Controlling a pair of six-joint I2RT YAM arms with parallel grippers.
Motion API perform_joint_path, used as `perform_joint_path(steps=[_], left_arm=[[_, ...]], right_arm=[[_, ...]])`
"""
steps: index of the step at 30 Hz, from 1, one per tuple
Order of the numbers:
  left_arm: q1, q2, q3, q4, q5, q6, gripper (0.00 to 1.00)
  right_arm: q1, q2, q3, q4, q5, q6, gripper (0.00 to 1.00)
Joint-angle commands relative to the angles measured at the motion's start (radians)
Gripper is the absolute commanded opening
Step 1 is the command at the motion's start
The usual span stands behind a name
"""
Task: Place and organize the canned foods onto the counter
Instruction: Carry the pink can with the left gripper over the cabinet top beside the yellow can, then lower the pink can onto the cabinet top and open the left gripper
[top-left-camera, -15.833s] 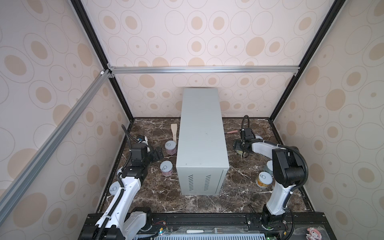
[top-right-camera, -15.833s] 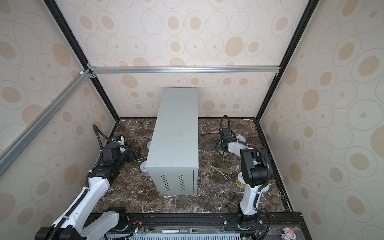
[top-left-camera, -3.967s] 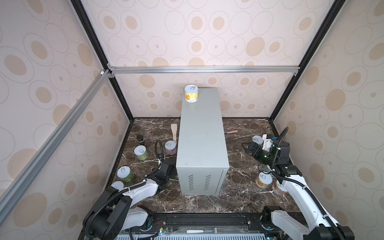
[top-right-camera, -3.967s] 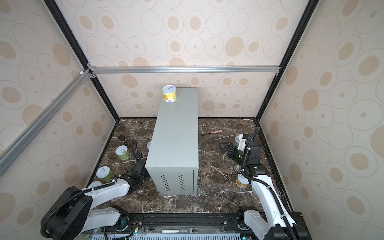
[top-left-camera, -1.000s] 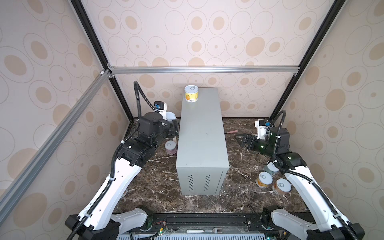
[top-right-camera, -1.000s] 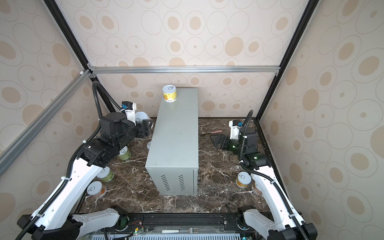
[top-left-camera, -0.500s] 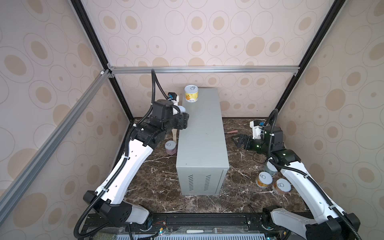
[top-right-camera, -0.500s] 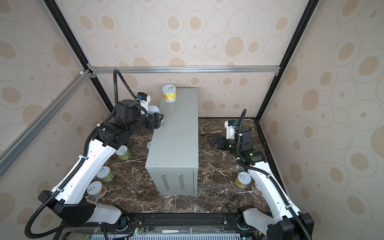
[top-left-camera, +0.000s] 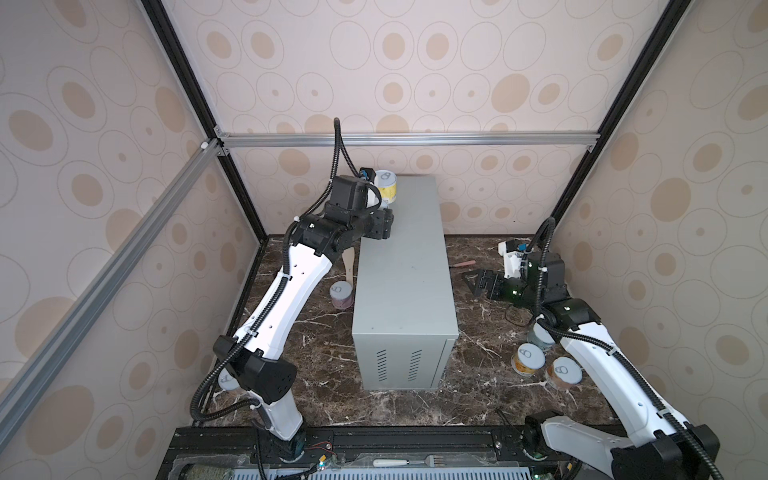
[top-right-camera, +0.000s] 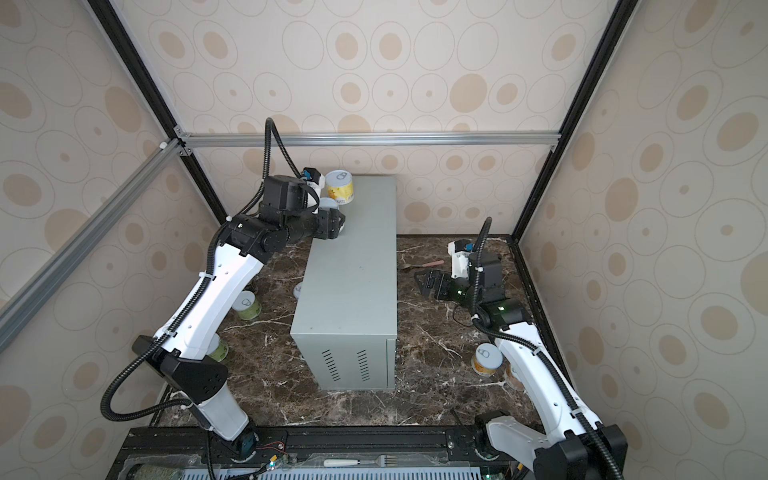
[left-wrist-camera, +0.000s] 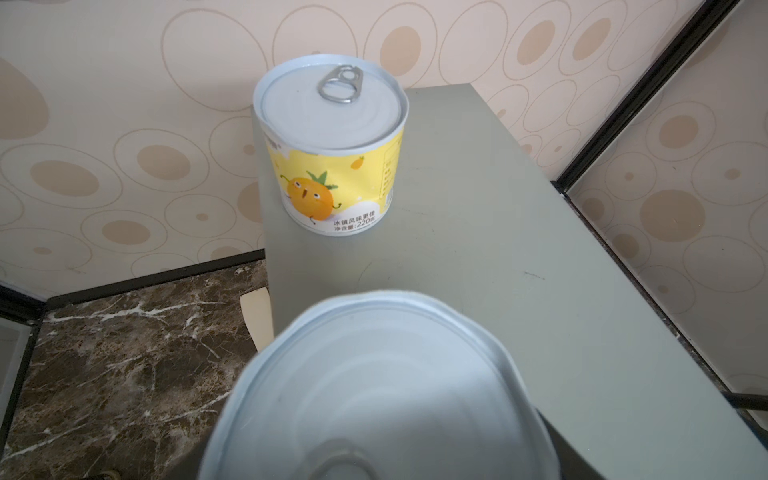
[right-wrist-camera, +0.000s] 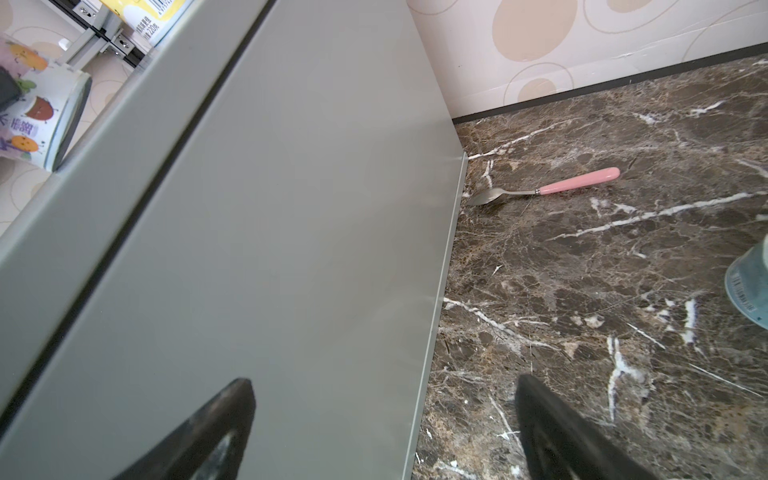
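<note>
The left arm (top-left-camera: 286, 299) reaches up and forward with its elbow raised, and the left gripper (top-left-camera: 384, 224) sits level, clamped around a can (left-wrist-camera: 382, 395). The right arm (top-left-camera: 602, 357) stretches high and forward. The right gripper (top-left-camera: 478, 284) points toward the middle, its fingers (right-wrist-camera: 208, 436) spread wide.

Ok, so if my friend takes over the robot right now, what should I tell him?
Left gripper: shut on a fruit-print can, held over the far end of the counter, close to the yellow can.
Right gripper: open and empty, high over the marble beside the counter.
Done: the yellow can stands on the counter.
Left: set the held can down, then bring up the others from the marble, such as the pink can and the orange-labelled can.
</note>
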Motion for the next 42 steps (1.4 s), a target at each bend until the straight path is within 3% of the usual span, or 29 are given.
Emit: perform_joint_path(steps=[1, 11, 21, 28, 36, 42], left_arm=[[-0.015, 0.008, 0.056, -0.022, -0.024, 0.032, 0.68], [-0.031, 0.093, 0.155, -0.064, -0.034, 0.051, 0.81], [-0.049, 0.074, 0.167, -0.04, -0.045, 0.075, 0.99], [-0.056, -0.001, 0.133, -0.013, -0.028, 0.082, 0.99], [-0.057, -0.22, -0.175, 0.143, -0.007, 0.057, 0.98], [-0.058, -0.35, -0.421, 0.282, 0.024, 0.032, 0.87]], right_arm=[[0.008, -0.003, -0.016, 0.017, 0.002, -0.012, 1.0], [0.008, -0.02, -0.028, 0.016, -0.003, -0.015, 1.0], [0.008, -0.051, -0.017, -0.001, 0.025, -0.017, 1.0], [0.008, -0.069, -0.001, -0.02, 0.034, 0.001, 1.0], [0.008, -0.13, -0.025, -0.024, 0.038, 0.024, 1.0], [0.008, -0.189, -0.083, -0.022, 0.042, 0.04, 1.0]])
